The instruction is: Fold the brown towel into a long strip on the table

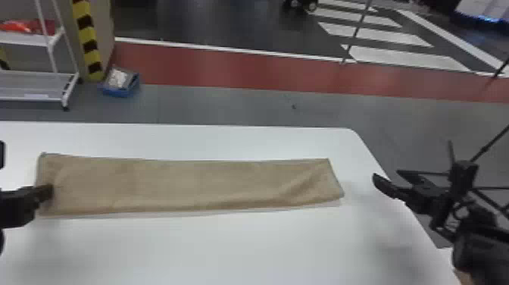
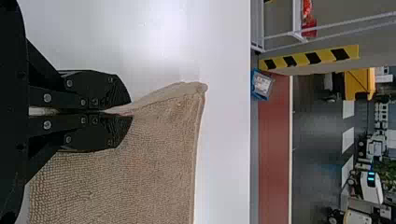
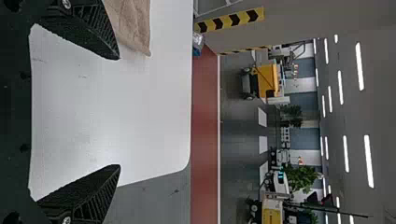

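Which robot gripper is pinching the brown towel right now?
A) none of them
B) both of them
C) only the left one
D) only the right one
C: the left gripper has its fingers closed on the edge of the brown towel, while the right gripper is wide open, off to the side.

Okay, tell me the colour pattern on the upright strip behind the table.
Yellow and black bands on the strip; head view shows it best.
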`<state>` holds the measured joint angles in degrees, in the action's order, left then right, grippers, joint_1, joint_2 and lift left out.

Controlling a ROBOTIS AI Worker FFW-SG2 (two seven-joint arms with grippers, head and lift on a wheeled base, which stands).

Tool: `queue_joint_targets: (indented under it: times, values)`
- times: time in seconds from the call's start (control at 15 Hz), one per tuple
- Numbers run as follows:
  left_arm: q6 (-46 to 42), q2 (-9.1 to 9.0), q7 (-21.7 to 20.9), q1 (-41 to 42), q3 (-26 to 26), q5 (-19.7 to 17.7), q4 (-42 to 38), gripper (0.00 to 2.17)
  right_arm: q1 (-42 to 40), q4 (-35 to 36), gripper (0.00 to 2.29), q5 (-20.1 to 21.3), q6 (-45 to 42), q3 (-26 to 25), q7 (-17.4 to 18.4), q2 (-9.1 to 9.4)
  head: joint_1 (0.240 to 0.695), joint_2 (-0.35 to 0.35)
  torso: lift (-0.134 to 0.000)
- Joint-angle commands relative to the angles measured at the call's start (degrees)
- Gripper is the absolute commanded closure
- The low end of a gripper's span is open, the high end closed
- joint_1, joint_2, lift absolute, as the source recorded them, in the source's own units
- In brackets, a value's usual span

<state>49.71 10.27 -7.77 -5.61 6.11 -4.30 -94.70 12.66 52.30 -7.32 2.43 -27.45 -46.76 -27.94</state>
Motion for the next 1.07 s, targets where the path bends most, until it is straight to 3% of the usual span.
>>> queue_joint_targets:
  times: [0.0, 0.13, 0.33, 0.47, 0.6, 0.8, 1.0]
  values:
    - [-0.2, 0.9, 0.7, 0.1, 0.7, 0.0, -0.7, 1.34, 0.0, 0.0, 0.05, -0.1, -0.2, 0.4, 0.1, 0.08, 0.695, -0.234, -0.11]
    - [-1.9, 0.9, -0.1, 1.4, 0.6, 0.0, -2.6, 0.0, 0.0, 0.0, 0.05, 0.0, 0.0, 0.8, 0.0, 0.61, 0.695, -0.217, -0.11]
    - [-10.7, 0.81, 0.6, 3.2, -0.2, 0.1, -3.5, 0.0, -3.5, 8.1, 0.06, -0.7, 3.5, 0.1, -0.2, 2.54, 0.695, -0.208, -0.11]
    - [-11.1, 0.63, 1.5, 5.0, -0.1, 3.7, -6.6, 0.0, -5.6, 12.8, 0.07, -2.1, 6.7, -0.2, -0.3, 3.33, 0.695, -0.201, -0.11]
    - [-12.0, 0.72, 6.3, 8.0, 1.3, 5.0, -11.5, 0.06, -8.6, 19.6, 0.07, -4.2, 9.8, -0.8, -0.3, 4.12, 0.695, -0.177, -0.11]
    - [-23.7, 0.54, 10.6, 14.7, 2.4, 3.3, -16.8, 0.06, -13.7, 31.5, 0.08, -4.5, 13.3, -1.6, -0.3, 7.64, 0.695, -0.136, -0.11]
    - [-33.4, -1.04, 12.0, 21.3, -0.4, 1.5, -21.1, 0.07, -18.2, 40.1, 0.08, -4.5, 13.5, -1.2, -0.3, 12.03, 0.695, -0.099, -0.11]
